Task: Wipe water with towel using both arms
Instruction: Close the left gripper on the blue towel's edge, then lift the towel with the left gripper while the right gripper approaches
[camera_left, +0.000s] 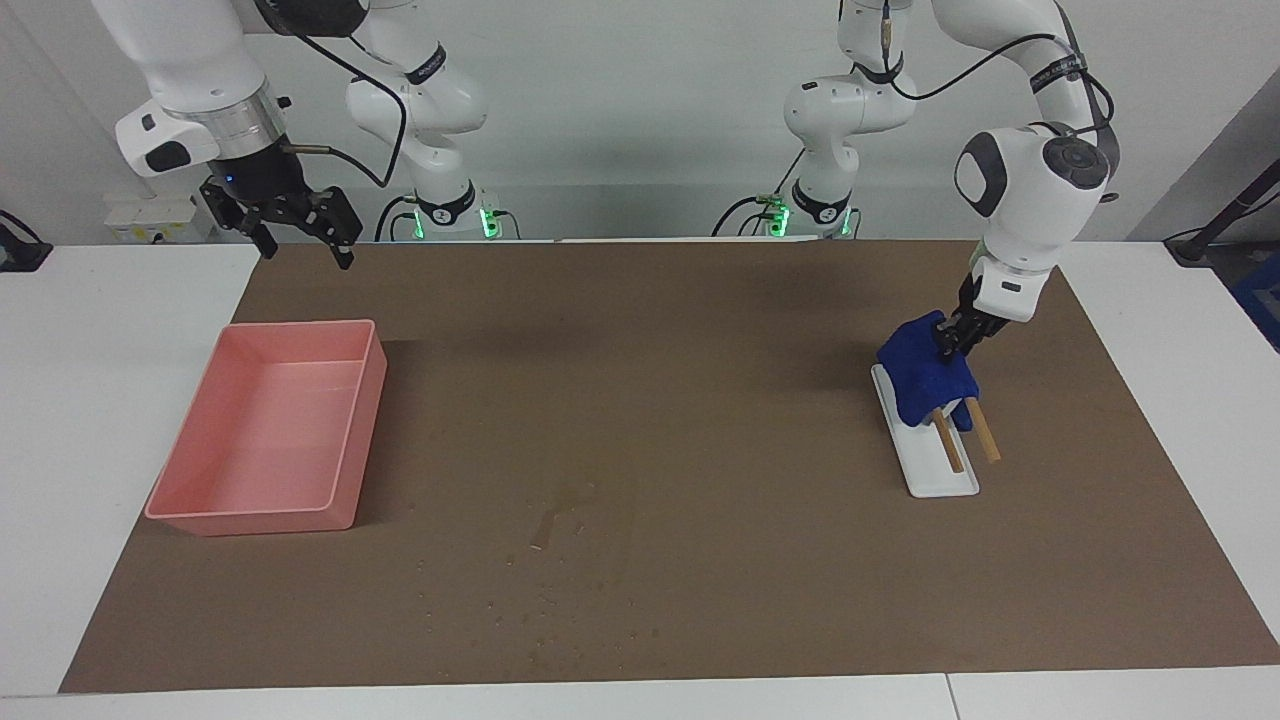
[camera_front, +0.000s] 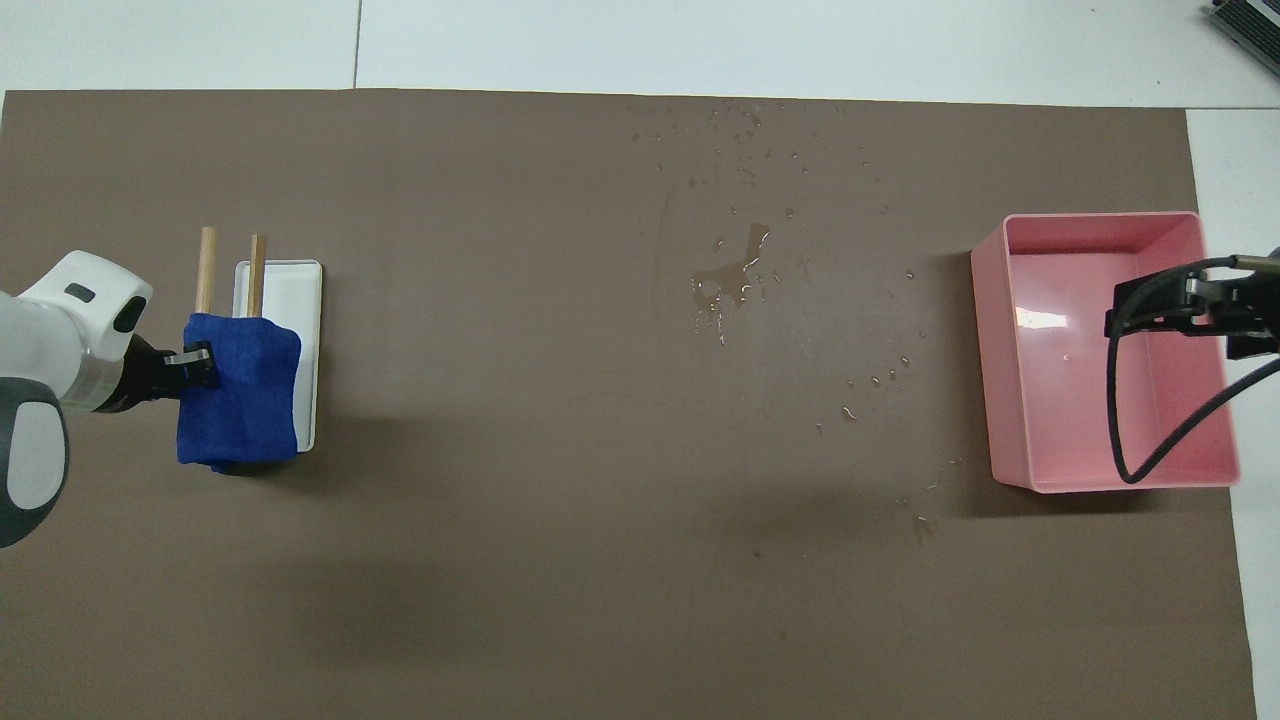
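The deep-blue towel (camera_left: 925, 375) (camera_front: 240, 395) lies draped over two wooden sticks on a white tray (camera_left: 940, 478) (camera_front: 295, 290) toward the left arm's end of the table. My left gripper (camera_left: 950, 340) (camera_front: 195, 367) reaches down to the towel's edge and is partly open. The water (camera_left: 560, 510) (camera_front: 735, 280) is a glossy smear with scattered droplets at mid table, farther from the robots than the towel. My right gripper (camera_left: 308, 256) (camera_front: 1185, 315) hangs open and empty in the air over the pink bin's nearer end.
A pink bin (camera_left: 358, 440) (camera_front: 982, 350) stands toward the right arm's end of the brown mat (camera_left: 700, 330). The wooden sticks (camera_left: 950, 445) (camera_front: 207, 265) jut out from under the towel, away from the robots. Droplets trail from the smear toward the bin.
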